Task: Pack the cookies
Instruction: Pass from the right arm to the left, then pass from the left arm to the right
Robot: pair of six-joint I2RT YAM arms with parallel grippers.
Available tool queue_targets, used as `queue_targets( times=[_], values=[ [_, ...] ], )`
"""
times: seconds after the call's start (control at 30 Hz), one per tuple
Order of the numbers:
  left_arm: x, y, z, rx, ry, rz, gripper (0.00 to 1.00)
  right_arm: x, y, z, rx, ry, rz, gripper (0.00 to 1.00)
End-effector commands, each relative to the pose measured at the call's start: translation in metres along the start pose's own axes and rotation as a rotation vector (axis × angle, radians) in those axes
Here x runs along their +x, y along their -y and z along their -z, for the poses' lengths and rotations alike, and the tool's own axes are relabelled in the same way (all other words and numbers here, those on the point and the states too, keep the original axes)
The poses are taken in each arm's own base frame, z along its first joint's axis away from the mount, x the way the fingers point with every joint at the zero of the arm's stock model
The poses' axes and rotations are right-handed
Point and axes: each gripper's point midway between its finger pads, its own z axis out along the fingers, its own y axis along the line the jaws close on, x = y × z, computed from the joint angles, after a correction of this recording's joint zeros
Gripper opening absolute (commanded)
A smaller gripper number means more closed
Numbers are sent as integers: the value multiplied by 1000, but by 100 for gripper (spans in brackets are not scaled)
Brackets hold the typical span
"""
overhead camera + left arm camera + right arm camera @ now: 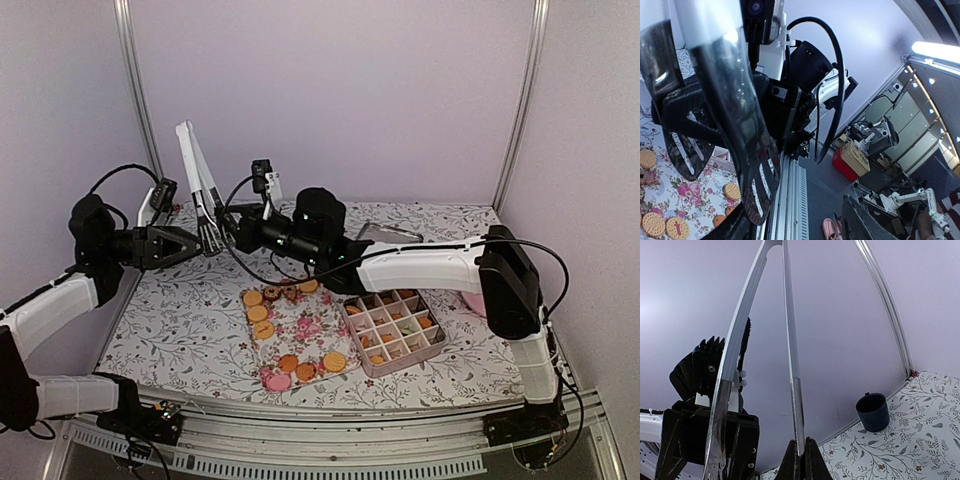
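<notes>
Cookies (335, 361) lie mostly on a floral tray (300, 325) in the middle of the table (180, 330), toward its near edge. Orange-tan ones line the tray's far-left and near sides, a pink one sits at its near corner, and a few dark ones are at its far edge. More of them sit in several cells of a pink compartment box (405, 362) just to the right of the tray. Some of its cells hold orange biscuits, and one holds something green.

Both arms reach over the far left part of the table, well above the cloth and away from the tray. A pair of pale tongs (197, 175) stands between them, hinge end tilted up toward the back wall. The right gripper (236, 226) is pressed together, and in the right wrist view its fingers (810, 465) pinch one arm of the tongs. The left gripper (207, 238) meets the tongs from the other side, with its fingers on either side of the second arm. They do not yet clamp that arm.

A dark blue cup (873, 412) stands at the table's left edge against the wall.
</notes>
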Motion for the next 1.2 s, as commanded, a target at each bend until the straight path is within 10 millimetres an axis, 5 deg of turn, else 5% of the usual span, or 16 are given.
queue_targets(
  times=[0.0,0.2,0.37,0.6,0.77,0.9,1.17],
  values=[
    [-3,7,-4,5,-1,-30,57,-13,-22,-9,-77,52,1,0],
    [-2,9,-4,4,0,-31,41,-9,-32,-13,-98,57,0,0],
    [-2,7,-4,-1,-1,-48,1,-12,-39,-12,-127,69,-18,2],
    [1,-18,-5,-160,-33,-115,0,-26,-48,5,-175,55,6,37],
    [30,-37,-16,-300,-255,-290,0,-27,-28,36,-311,-102,-26,65],
    [53,-41,-13,-340,-391,-361,0,-22,-11,70,-404,-299,-104,75],
    [83,-36,-19,-295,-562,-395,0,-22,-28,97,-458,-408,36,84]
  ],
)
